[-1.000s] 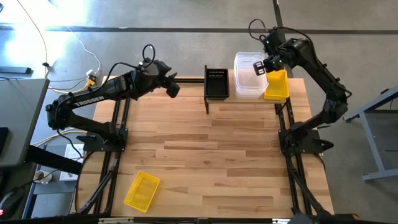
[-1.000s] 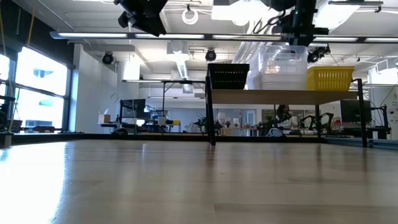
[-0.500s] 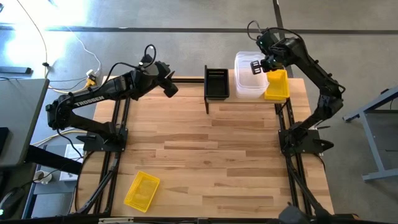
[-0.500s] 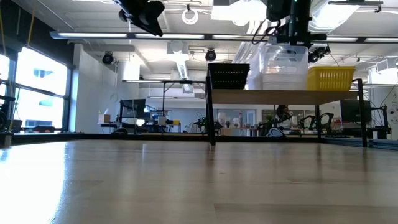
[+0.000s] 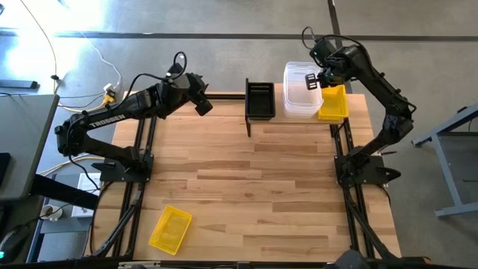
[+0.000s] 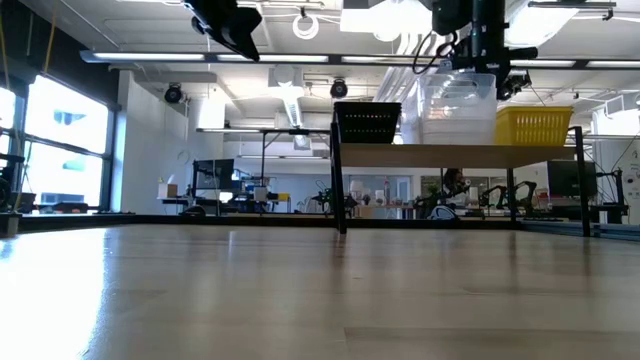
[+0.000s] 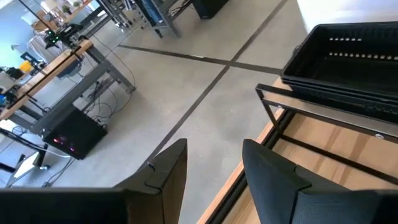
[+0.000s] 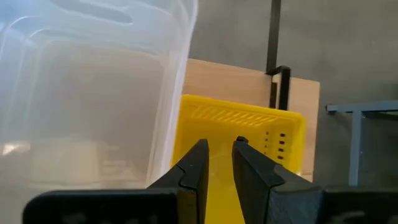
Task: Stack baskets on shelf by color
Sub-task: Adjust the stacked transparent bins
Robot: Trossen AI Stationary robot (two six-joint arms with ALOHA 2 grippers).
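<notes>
Right gripper (image 8: 216,163) hovers empty, nearly closed, over shelf's yellow basket (image 5: 332,102). Left gripper (image 7: 214,163) open, empty. Likely next: fetch stray yellow basket (image 5: 170,229) from table.

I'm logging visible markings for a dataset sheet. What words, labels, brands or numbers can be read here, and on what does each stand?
"TROSSEN": white letters along the left arm, seen in the high view.
No lettering can be read on the black basket, the clear tubs, the yellow baskets or the shelf.
</notes>
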